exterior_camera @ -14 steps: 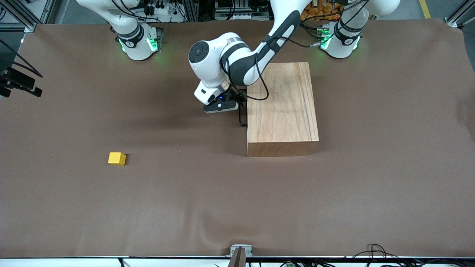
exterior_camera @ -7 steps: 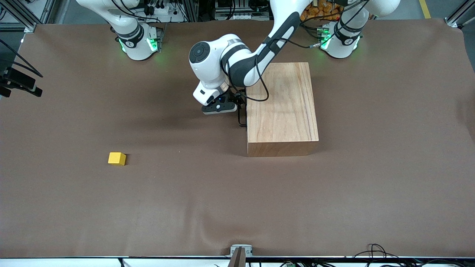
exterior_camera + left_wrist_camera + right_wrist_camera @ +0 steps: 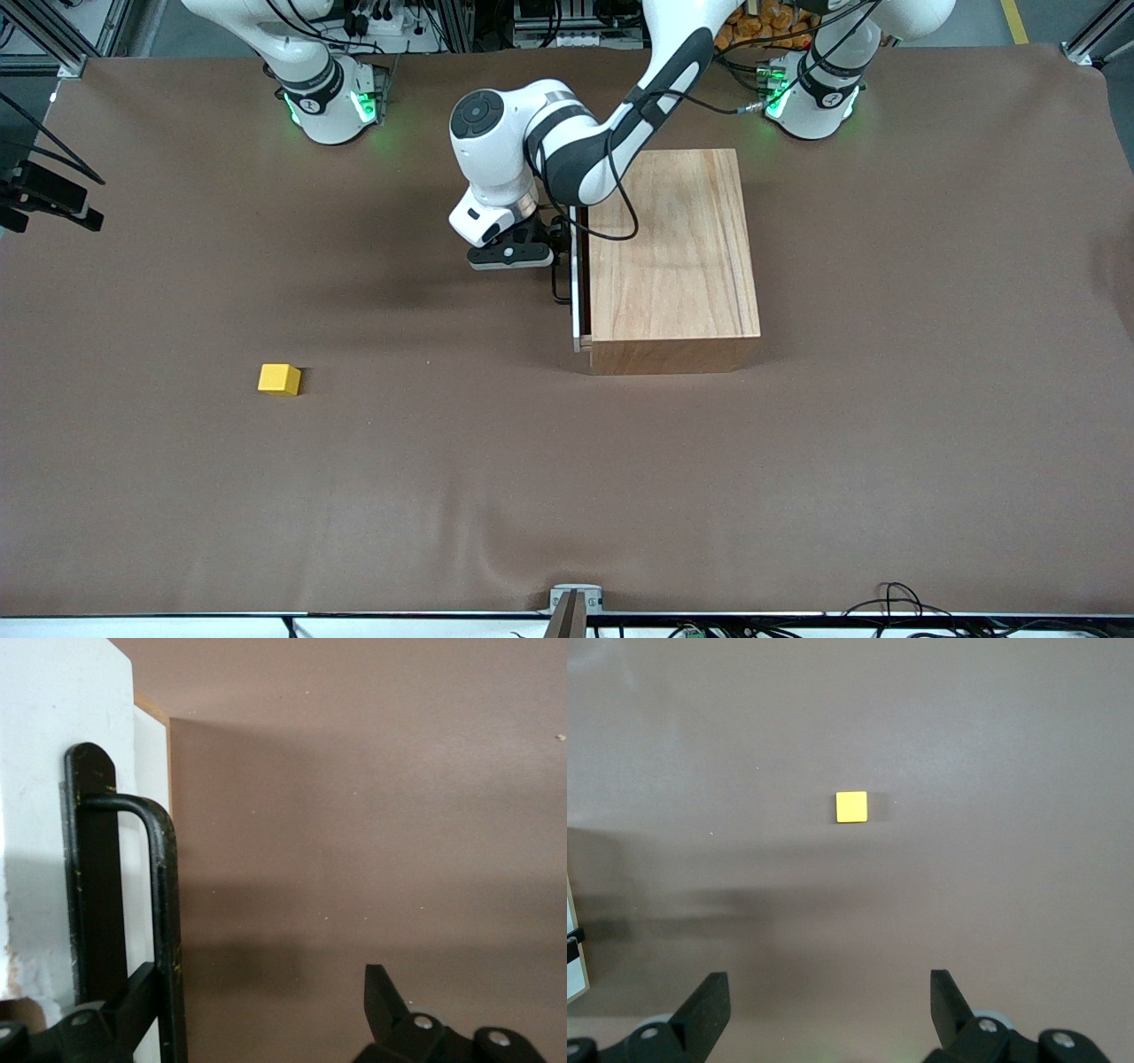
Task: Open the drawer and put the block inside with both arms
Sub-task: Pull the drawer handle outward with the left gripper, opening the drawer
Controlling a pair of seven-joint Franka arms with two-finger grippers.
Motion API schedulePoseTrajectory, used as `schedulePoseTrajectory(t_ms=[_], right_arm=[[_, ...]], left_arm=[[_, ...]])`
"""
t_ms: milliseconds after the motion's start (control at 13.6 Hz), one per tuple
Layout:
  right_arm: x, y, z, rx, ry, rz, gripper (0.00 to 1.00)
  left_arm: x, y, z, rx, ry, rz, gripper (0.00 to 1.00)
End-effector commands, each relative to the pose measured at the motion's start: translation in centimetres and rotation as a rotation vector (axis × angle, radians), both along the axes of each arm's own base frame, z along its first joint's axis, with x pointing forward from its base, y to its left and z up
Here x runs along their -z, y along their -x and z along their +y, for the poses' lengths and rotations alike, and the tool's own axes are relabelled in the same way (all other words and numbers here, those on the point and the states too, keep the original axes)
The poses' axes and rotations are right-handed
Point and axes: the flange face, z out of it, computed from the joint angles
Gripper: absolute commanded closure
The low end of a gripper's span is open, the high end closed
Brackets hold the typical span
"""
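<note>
The drawer (image 3: 577,282) stands just ajar, its white-edged front panel a narrow gap off the wooden box (image 3: 673,257), which sits toward the edge of the surface (image 3: 797,496) where the arm bases stand, closer to the left arm's end. The gap suits a pull in progress: the left end effector (image 3: 261,992) is down at the thin black handle (image 3: 165,904) with its fingers spread wide. One finger (image 3: 133,1001) seems hooked in against the wire bar rather than pinching it, probably so the arm can drag the panel outward. The opening looks too slim yet to take anything. The block (image 3: 279,379) rests alone on the surface, well apart from the box, toward the right arm's end and nearer the front camera's edge. The right end effector (image 3: 828,992) hangs high over the surface, fingers wide and empty. The block (image 3: 851,806) lies well ahead of them in its wrist view, so that arm appears to wait.
</note>
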Motion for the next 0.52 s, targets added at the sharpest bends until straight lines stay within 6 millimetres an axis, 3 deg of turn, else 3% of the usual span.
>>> schedulePoseTrajectory(t_ms=[0, 147, 442], right_arm=[[-0.5, 0.3, 0.3, -0.01, -0.009, -0.003, 0.0], [-0.6, 0.3, 0.2, -0.009, -0.009, -0.005, 0.0], [-0.6, 0.3, 0.3, -0.01, -0.009, -0.003, 0.0]], left_arm=[[0.5, 0.8, -1.8, 0.044, 0.062, -0.023, 0.0], [1.1, 0.7, -2.2, 0.05, 0.08, -0.03, 0.0], [-0.6, 1.9, -3.3, 0.065, 0.125, -0.034, 0.0]])
